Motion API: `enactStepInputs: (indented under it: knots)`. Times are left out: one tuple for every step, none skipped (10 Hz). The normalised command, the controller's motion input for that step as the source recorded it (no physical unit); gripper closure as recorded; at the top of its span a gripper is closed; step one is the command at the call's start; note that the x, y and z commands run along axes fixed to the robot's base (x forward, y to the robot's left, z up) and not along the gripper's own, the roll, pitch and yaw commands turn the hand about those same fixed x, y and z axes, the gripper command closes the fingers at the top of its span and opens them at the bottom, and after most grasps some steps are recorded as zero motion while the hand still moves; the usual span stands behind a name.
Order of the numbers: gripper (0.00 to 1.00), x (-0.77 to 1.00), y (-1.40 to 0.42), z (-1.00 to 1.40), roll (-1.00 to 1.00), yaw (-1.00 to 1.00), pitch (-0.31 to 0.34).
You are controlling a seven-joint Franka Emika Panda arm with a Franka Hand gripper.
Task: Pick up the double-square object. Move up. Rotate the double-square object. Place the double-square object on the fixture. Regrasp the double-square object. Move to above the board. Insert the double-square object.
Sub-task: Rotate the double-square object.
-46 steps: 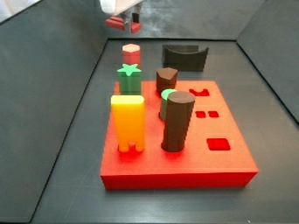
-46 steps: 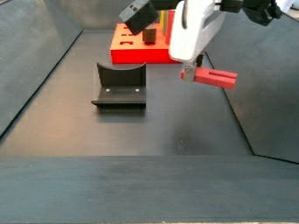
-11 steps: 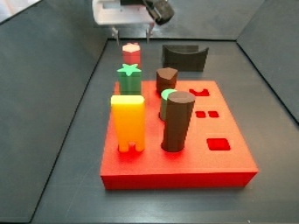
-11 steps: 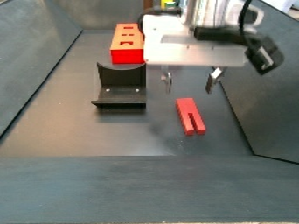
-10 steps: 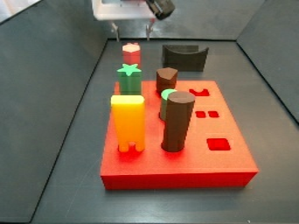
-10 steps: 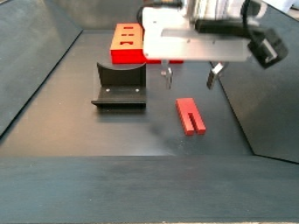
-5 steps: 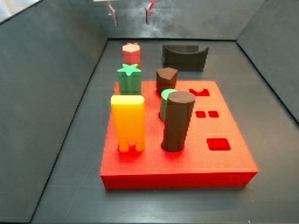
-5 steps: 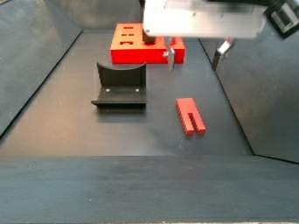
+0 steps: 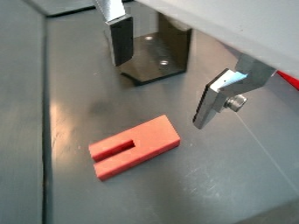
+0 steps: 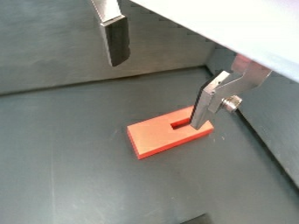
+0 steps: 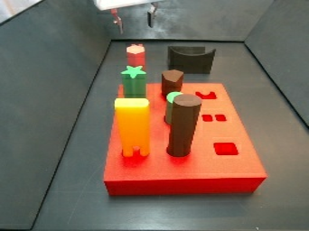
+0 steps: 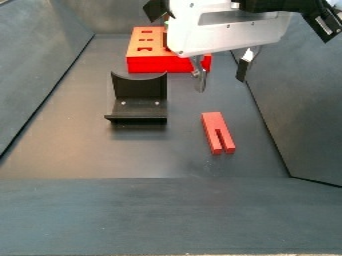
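Note:
The double-square object, a red-pink bar with a lengthwise groove, lies flat on the dark floor, to the right of the fixture. It shows in both wrist views. My gripper hangs above it, open and empty, with the jaws wide apart and off the bar. The fixture also shows in a wrist view and a side view. The red board carries upright pegs. In that side view the gripper is at the top edge and the bar is hidden.
On the board stand a yellow-orange peg, a dark brown cylinder peg, a green star-topped peg and a red hexagonal-topped peg. Sloping dark walls enclose the floor. The board's near end lies behind the fixture.
The gripper held the bar in the air 4.6 s ago; a second ago the bar lay on the floor. Since then the open gripper has turned slightly. The bar has not moved.

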Motion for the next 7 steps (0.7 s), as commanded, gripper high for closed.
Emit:
enactStepInputs:
  knots:
    - [0.00, 0.04, 0.00, -0.04, 0.00, 1.00, -0.007]
    - [0.00, 0.04, 0.00, -0.03, 0.00, 1.00, -0.008]
    - [0.00, 0.04, 0.00, -0.02, 0.00, 1.00, -0.008]
    - [0.00, 0.04, 0.00, -0.02, 0.00, 1.00, -0.008]
    - [0.00, 0.04, 0.00, -0.02, 0.00, 1.00, -0.009]
    - [0.00, 0.04, 0.00, -0.02, 0.00, 1.00, -0.009]
    - [0.00, 0.04, 0.00, -0.02, 0.00, 1.00, -0.009]
